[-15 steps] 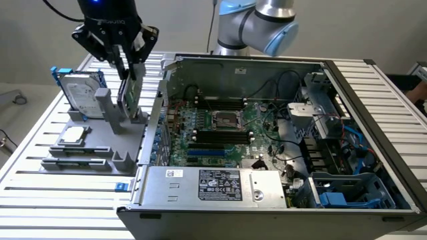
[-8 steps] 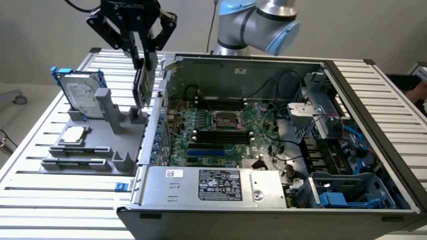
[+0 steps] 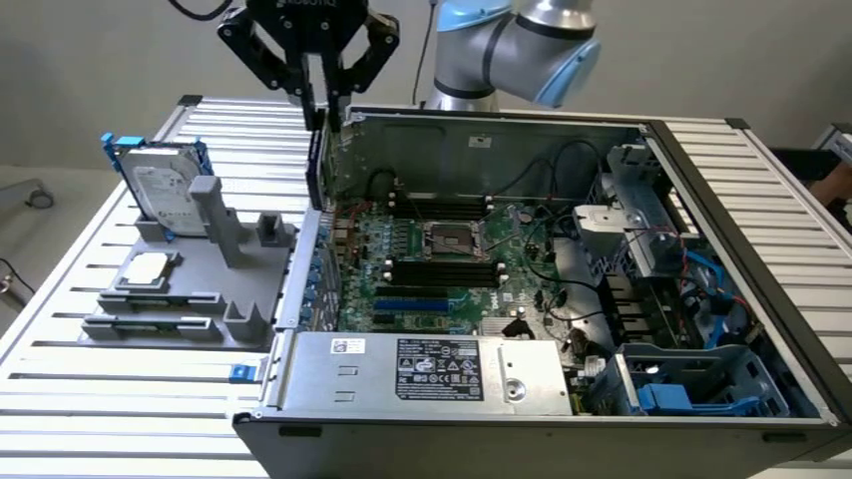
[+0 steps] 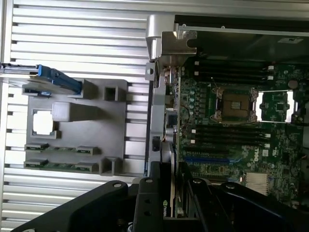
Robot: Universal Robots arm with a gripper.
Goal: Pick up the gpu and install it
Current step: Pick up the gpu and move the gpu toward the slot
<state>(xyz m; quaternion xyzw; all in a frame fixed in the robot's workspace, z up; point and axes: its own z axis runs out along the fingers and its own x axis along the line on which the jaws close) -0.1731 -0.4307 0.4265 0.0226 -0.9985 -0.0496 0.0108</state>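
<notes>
A pale wall stands behind a silver slatted metal desk (image 3: 107, 399) that carries an open dark computer case (image 3: 506, 130) lying on its side. The gpu (image 3: 317, 160), a thin flat expansion card with a dark cooler face, is off the desk and hangs in the air at the case's rear wall, the wall on the exterior view's left. It shows edge-on there, its long axis level along the rear wall. Directly above it is the black two-fingered tool (image 3: 321, 100), pressed onto the card's upper edge and pinching it, so the card lies straight below the tool.

The relation that matters is card to slot. The blue and black expansion slots (image 3: 406, 302) sit on the green motherboard (image 3: 440, 239) on the case floor, below the card and inward from the rear wall. As I judge it, their long axis runs across the board away from that wall, while the card's runs along the wall, so the two are not yet in line.

Outside the case, beyond the rear wall, a grey moulded holder (image 3: 174, 299) carries a silver hard drive in a blue frame (image 3: 167, 195) and a small square silver chip (image 3: 147, 266), both well apart from the card
</notes>
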